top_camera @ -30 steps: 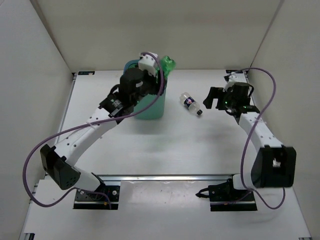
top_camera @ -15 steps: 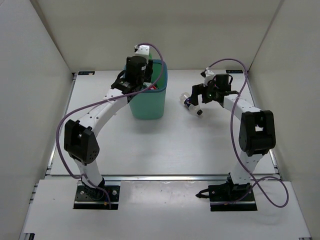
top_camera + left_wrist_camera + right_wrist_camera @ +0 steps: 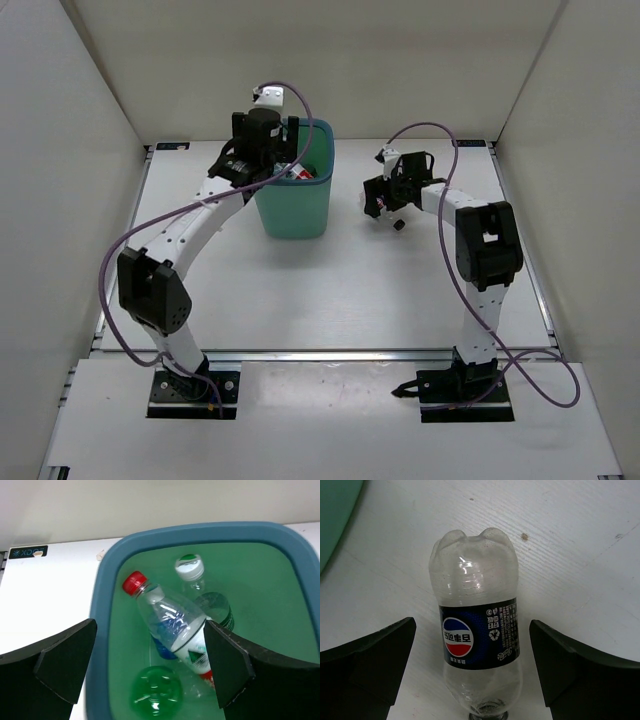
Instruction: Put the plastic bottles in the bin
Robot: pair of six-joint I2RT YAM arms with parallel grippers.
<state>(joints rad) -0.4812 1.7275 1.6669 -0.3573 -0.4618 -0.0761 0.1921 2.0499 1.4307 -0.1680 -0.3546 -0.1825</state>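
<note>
From above, the bin (image 3: 296, 212) stood on the far left part of the table (image 3: 350, 290), and the left gripper (image 3: 268, 138) hung over its mouth. In that view only a little red and white showed inside the bin.

The left wrist view looked at a slant into the bin. There a clear red-capped bottle (image 3: 170, 622) lay across a white-capped bottle (image 3: 197, 582), with a green bottle (image 3: 156, 692) just beside them at the bottom. The left gripper was released, its jaws wide apart and holding nothing.

To the right of the bin, the right gripper (image 3: 385, 195) was low over the table and hid most of what lay under it. The right wrist view showed it plainly: a navy-label bottle (image 3: 477, 630) lay on its side on the table, between the spread jaws of the right gripper, which did not touch it. A corner of the bin was visible at the upper left of that view.

The table was white, and plain white walls (image 3: 330, 60) closed it on three sides.
</note>
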